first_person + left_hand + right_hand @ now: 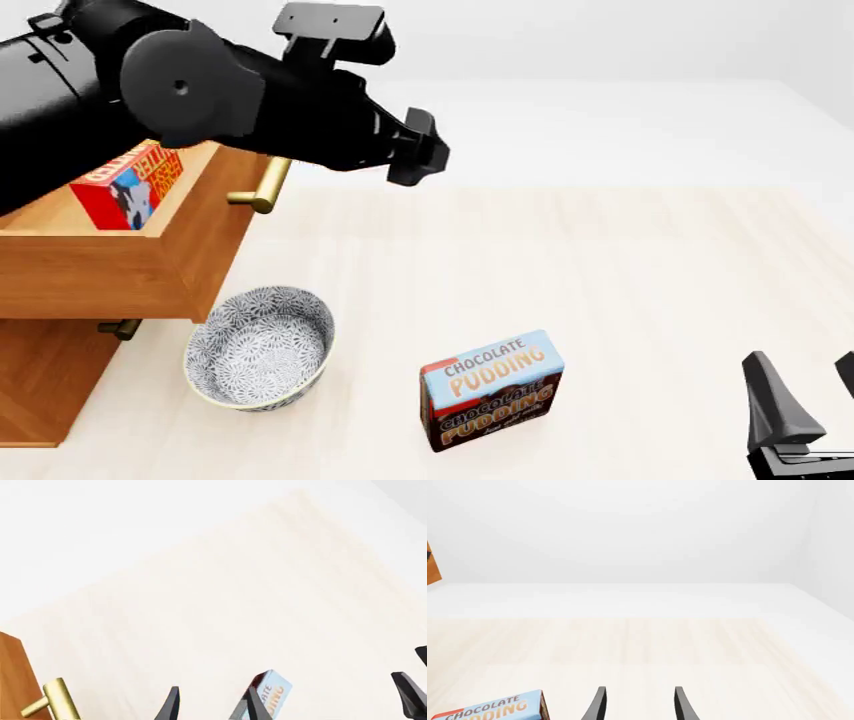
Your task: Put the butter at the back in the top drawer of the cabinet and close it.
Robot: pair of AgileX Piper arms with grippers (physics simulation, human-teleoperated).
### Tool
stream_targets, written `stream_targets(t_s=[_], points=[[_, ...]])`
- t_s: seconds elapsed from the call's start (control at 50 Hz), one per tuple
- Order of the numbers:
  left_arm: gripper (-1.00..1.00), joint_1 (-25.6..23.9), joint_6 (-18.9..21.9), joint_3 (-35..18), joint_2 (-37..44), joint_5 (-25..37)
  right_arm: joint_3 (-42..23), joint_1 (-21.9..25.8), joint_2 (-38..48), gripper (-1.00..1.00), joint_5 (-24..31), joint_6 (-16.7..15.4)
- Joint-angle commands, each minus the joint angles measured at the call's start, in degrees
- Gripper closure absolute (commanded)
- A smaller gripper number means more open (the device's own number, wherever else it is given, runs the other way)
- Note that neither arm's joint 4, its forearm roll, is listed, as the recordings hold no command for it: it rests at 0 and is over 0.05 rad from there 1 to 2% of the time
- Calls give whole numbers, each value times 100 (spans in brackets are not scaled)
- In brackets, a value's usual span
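While the top drawer (pixel 127 262) stands pulled out of the cabinet (pixel 38 385), the butter (pixel 130 186) rests inside it.

Its long axis runs near-to-far, the printed face turned right, close to the drawer's right wall. Right of the cabinet, the table (pixel 641 270) lies broad and bare beyond a bowl (pixel 258 347) and pudding box (pixel 491 390). The left gripper (pixel 210 707) hangs spread and holding nothing; the right gripper (pixel 638 705) likewise parted, touching nothing.

patterned bowl (pixel 259 348) beside upright pudding box (pixel 491 390) — pale wooden table (pixel 641 270)
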Motion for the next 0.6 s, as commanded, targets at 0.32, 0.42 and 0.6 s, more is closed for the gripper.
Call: stream_targets(t_s=[0.32, 0.42, 0.6], points=[[-100, -142, -585, 418, 1109, -883, 0, 0, 0, -100, 0, 0], [-100, 177, -352, 623, 973, -973, 0, 0, 0, -100, 0, 0], [-100, 344, -283, 766, 872, -996, 0, 0, 0, -100, 0, 0]])
